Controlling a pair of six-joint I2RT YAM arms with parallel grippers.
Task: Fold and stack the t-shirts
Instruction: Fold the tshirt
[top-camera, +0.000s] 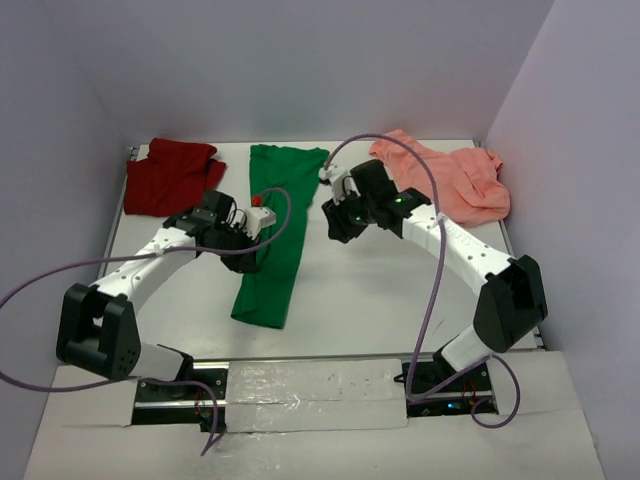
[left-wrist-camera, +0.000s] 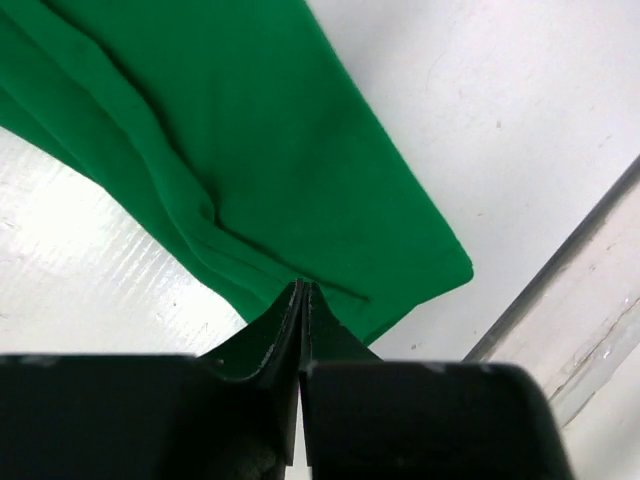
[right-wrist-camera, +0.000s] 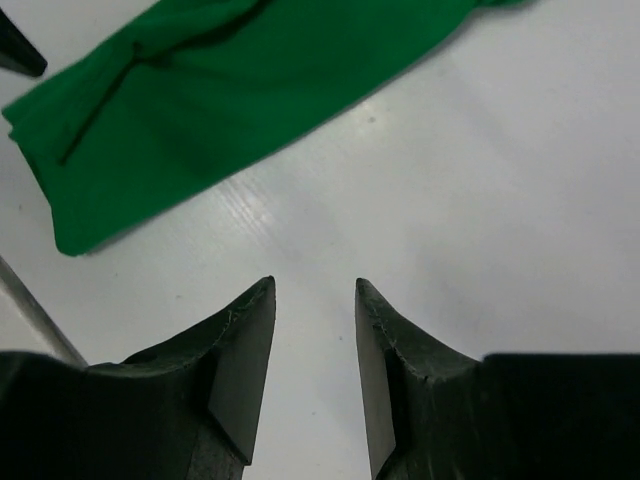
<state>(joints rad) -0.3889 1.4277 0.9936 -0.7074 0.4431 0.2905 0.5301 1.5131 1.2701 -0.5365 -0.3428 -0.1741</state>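
The surface (top-camera: 370, 300) is flat, white and glossy. The wrist views show faint streaks and bright reflections on it (right-wrist-camera: 480, 200). Three plain pale walls enclose it: back wall (top-camera: 320, 70), left wall (top-camera: 50, 160) and right wall (top-camera: 585, 150). A narrow rail (top-camera: 320, 358) runs along the near edge of the surface and appears as a pale diagonal strip (left-wrist-camera: 585, 290) in the left wrist view. Just below the rail lies a wrinkled, shiny white sheet (top-camera: 315, 395).

A robotics lab cell, by the look; white table (top-camera: 370, 300) boxed by bare pale walls (top-camera: 300, 70) from 9 round to 3 o'clock; left arm (top-camera: 140, 270) and right arm (top-camera: 470, 255) bolted to a taped rail (top-camera: 310, 390) at 6 o'clock; purple cables (top-camera: 432, 310) hanging loose.
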